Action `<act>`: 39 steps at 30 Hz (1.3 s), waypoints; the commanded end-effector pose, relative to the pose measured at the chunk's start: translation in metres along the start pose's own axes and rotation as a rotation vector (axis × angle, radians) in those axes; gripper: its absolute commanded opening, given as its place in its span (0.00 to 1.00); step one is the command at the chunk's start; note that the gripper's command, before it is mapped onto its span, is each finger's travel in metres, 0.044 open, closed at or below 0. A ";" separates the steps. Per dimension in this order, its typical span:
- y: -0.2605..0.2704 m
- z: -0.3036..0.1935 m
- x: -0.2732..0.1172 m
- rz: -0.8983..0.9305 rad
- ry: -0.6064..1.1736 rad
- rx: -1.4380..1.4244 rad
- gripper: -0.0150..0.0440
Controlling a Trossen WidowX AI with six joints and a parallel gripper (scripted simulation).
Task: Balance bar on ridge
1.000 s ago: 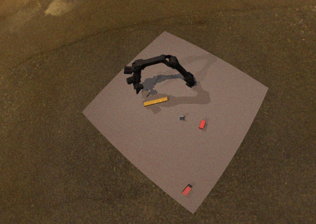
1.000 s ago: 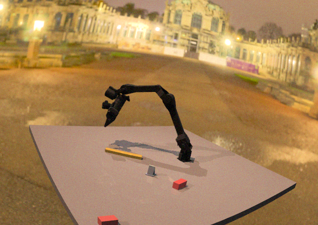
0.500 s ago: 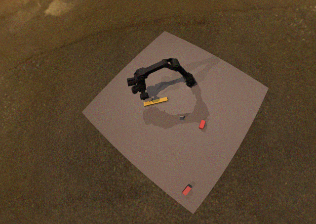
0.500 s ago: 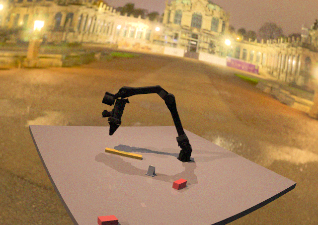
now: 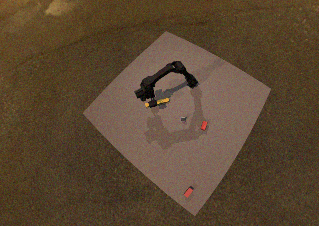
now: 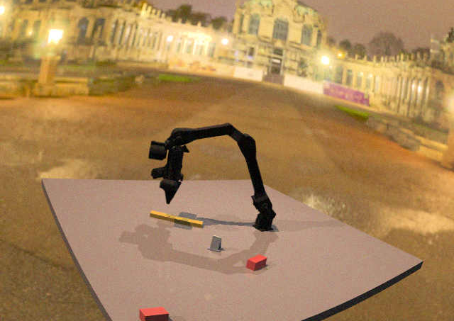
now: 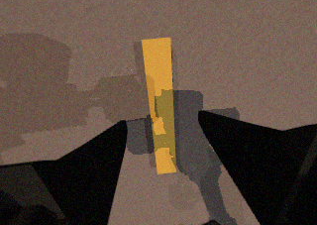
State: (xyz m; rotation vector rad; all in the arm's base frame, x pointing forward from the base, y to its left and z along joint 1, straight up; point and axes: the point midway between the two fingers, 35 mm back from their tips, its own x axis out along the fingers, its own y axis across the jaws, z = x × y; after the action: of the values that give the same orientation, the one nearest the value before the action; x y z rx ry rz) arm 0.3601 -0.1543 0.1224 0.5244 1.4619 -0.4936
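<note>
The yellow bar (image 5: 163,101) (image 6: 189,221) (image 7: 158,61) lies flat on the table (image 5: 232,102) (image 6: 348,266). My gripper (image 5: 152,104) (image 6: 168,202) (image 7: 162,120) is open and empty above the bar, with visible space under the fingertips in the exterior view. In the wrist view the bar runs lengthwise between the two spread fingertips, and the arm's shadow falls across it. The small grey ridge (image 5: 183,119) (image 6: 216,242) stands on the table apart from the bar, on the side toward the red blocks. Nothing rests on it.
One red block (image 5: 204,125) (image 6: 256,262) lies near the ridge. Another red block (image 5: 188,192) (image 6: 154,314) lies farther off, near a table corner, with a dark part beside it in the top view. The arm's base stands on the table beyond the ridge.
</note>
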 end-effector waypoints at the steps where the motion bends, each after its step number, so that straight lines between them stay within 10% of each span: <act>1: -0.002 -0.004 0.001 -0.026 0.008 0.014 0.79; 39: -0.004 -0.005 0.071 -0.026 0.008 0.014 0.79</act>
State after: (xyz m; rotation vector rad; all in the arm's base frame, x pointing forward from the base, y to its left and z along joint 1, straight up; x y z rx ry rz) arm 0.3585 -0.1537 0.0538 0.5191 1.4722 -0.5154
